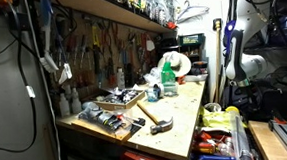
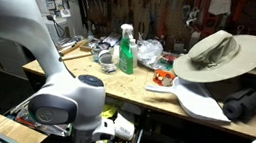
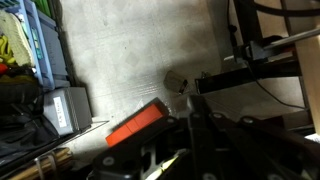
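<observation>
Block (image 3: 135, 123) in your wrist view: red-orange, flat-faced and oblong, and it lies at a slant with its right end higher. It sits on the grey floor (image 3: 130, 50), just above the dark bulk of your gripper (image 3: 190, 150) at the bottom of the frame. I can't tell whether the two touch. That bulk is too dark and blurred to show the fingers, so I can't tell whether the gripper is wide or narrow, or whether it holds anything.

A small see-through container (image 3: 176, 81) rests on the floor just beyond the block, right beside a black frame (image 3: 250, 60) that crosses the right side. On the left you have bins (image 3: 25, 40) holding green and yellow items, with a grey box (image 3: 65, 108) below them.

None of that floor scene appears in the exterior views, and neither does the block. They show what the wrist camera misses: the white arm (image 1: 240, 56) stands off to the side of a cluttered bench (image 1: 180, 110), and it looms large up close (image 2: 23, 27) in front of that bench (image 2: 164, 99). A green bottle (image 2: 124, 49) stands upright on the benchtop and shows in both exterior views (image 1: 168, 80). A hammer (image 1: 154, 117) appears in an exterior view only, as does a wide-brimmed hat (image 2: 221, 54).
</observation>
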`<state>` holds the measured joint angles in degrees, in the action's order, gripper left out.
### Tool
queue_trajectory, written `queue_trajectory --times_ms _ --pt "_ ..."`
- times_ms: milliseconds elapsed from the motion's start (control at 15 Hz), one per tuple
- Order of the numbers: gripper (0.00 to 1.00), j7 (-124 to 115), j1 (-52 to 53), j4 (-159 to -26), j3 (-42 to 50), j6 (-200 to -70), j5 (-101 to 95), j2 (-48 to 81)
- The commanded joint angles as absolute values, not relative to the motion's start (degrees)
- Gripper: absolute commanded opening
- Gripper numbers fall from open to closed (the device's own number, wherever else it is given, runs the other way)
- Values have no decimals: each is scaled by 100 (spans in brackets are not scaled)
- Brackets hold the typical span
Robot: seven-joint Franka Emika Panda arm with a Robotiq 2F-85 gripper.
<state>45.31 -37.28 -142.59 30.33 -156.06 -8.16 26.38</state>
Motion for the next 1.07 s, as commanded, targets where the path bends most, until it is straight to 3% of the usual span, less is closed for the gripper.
queue_trajectory --times_ms 0,533,1000 --pt "0 4338 -3849 -14281 2881 -15785 -1166 2717" --pt "0 4504 -4058 -14232 2548 -16449 -1560 3253" --pt "0 4765 -4976 -14308 1705 -17310 -1407 3269"
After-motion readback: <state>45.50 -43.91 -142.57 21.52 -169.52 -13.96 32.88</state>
